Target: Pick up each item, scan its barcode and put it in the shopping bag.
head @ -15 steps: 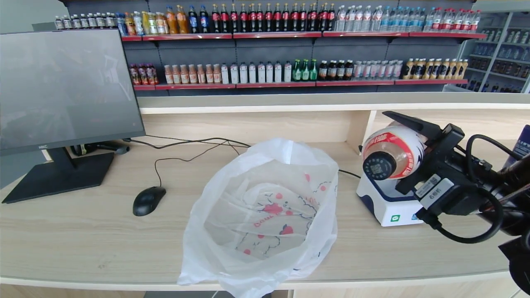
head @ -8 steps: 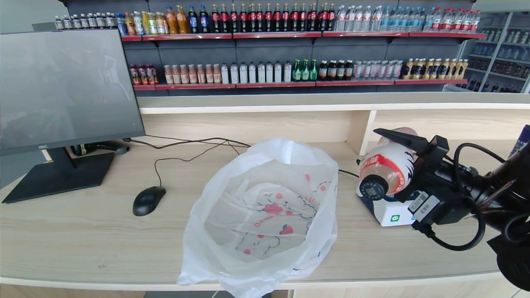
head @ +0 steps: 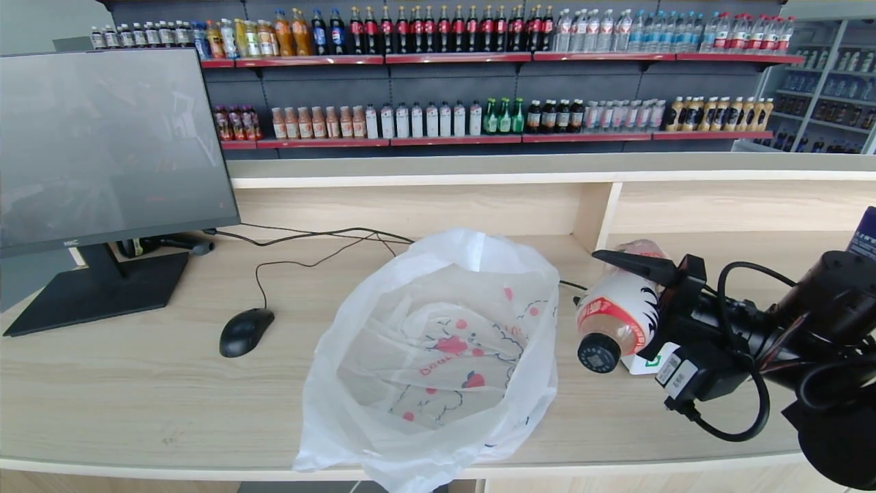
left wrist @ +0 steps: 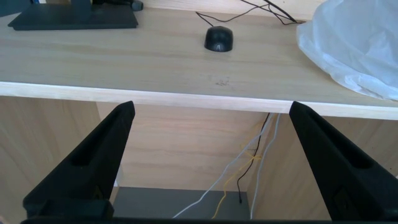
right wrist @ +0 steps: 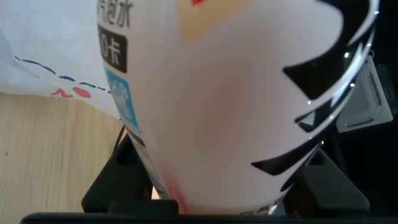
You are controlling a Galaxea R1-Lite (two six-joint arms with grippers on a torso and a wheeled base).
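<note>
Down is where the right gripper [head: 633, 305] has carried the bottle [head: 609, 318] over the last second, just beside the bag [head: 438, 342]. Its jaws are clamped on the bottle's body, which lies tilted with the dark cap toward the counter's [head: 137, 404] front edge. One finger shows along the top; the other is hidden behind the label. Of the scanner only a white corner peeks out below the bottle, and whether the bottle touches it cannot be told. The bag stands open and slumped, mid-counter. The right wrist view shows the bottle's label close up (the print is cut off). The left gripper [left wrist: 210, 107] hangs in front of the counter edge, jaws wide apart, holding nothing. The mouse [head: 246, 331] lies left of the bag.
</note>
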